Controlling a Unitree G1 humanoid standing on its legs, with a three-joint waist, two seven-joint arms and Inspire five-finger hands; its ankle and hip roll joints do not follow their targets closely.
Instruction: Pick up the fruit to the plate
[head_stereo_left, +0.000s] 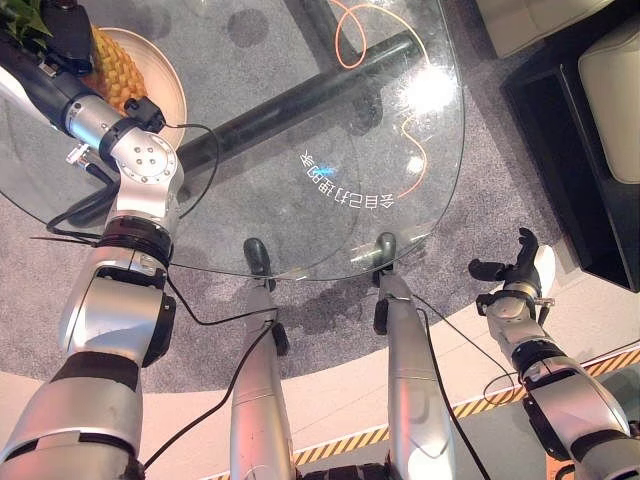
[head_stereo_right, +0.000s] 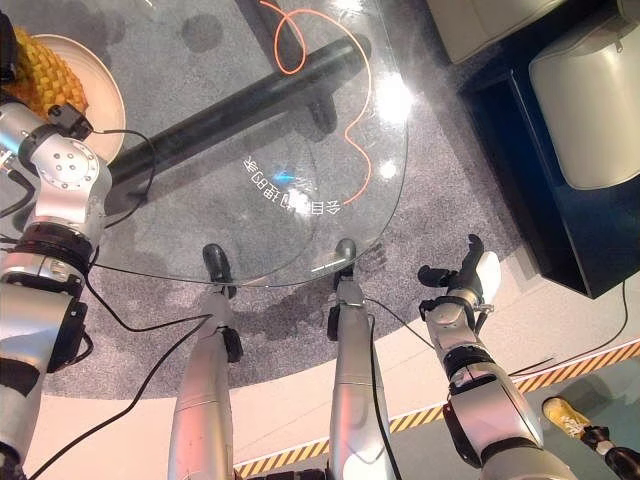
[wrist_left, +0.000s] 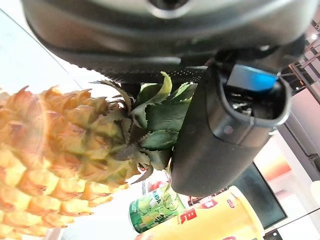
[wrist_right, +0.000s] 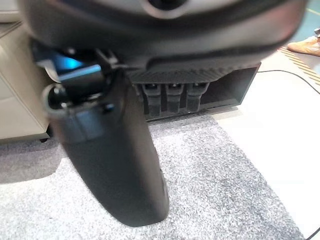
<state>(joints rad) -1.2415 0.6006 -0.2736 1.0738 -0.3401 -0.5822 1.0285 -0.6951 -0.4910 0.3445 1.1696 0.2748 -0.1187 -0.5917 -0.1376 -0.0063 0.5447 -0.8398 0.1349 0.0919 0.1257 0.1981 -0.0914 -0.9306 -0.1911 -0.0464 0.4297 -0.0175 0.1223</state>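
A yellow pineapple (head_stereo_left: 113, 72) lies over a cream plate (head_stereo_left: 172, 95) at the far left of the glass table. My left hand (head_stereo_left: 62, 30) is at its leafy top end. Close up, the thumb (wrist_left: 225, 130) presses against the green crown leaves (wrist_left: 157, 117), and the scaly body (wrist_left: 55, 150) stretches away from the hand. The plate's rim (head_stereo_right: 108, 80) shows under the fruit (head_stereo_right: 40, 68). My right hand (head_stereo_left: 515, 272) hangs low beside the table's near right edge, fingers relaxed and holding nothing.
The round glass table (head_stereo_left: 330, 130) rests on a dark tube base, with an orange line drawn on its glass top. A green can (wrist_left: 150, 210) and a yellow can (wrist_left: 215, 220) stand past the pineapple. A dark cabinet (head_stereo_left: 570, 130) is at right. A person's shoe (head_stereo_right: 566, 410) is near the striped floor tape.
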